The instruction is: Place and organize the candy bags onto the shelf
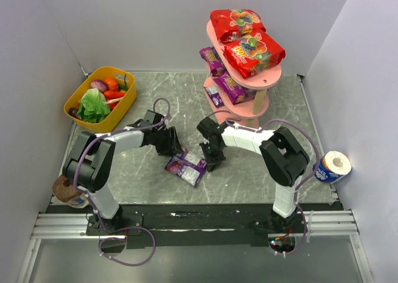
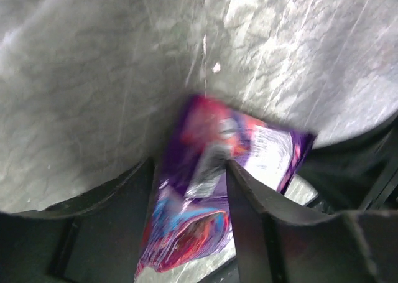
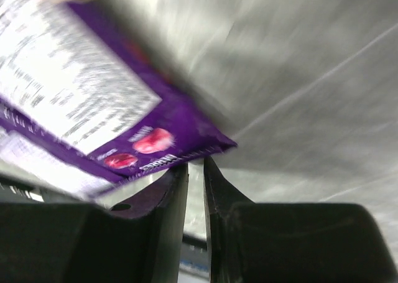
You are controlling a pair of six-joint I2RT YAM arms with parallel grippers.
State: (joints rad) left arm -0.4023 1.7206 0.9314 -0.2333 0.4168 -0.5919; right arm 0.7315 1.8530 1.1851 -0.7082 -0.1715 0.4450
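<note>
A purple candy bag [image 1: 186, 166] lies on the marble table between my two grippers. My left gripper [image 1: 172, 145] is at its upper left edge. In the left wrist view the bag [image 2: 205, 140] fills the space between the fingers, and the left gripper [image 2: 190, 165] is part open. My right gripper [image 1: 211, 160] is at the bag's right edge. Its jaws [image 3: 195, 163] are a narrow slit apart with table showing through, and the bag's seam [image 3: 93, 109] lies across the fingertips. The pink shelf [image 1: 264, 81] carries two red bags [image 1: 236, 22] [image 1: 255, 51] on top and purple bags [image 1: 233, 87] on the lower tiers.
A yellow basket [image 1: 124, 106] with toy vegetables [image 1: 96, 102] stands at the back left. A blue and white can [image 1: 333, 166] sits by the right wall. A brown object [image 1: 65, 190] rests near the left arm's base. White walls enclose the table.
</note>
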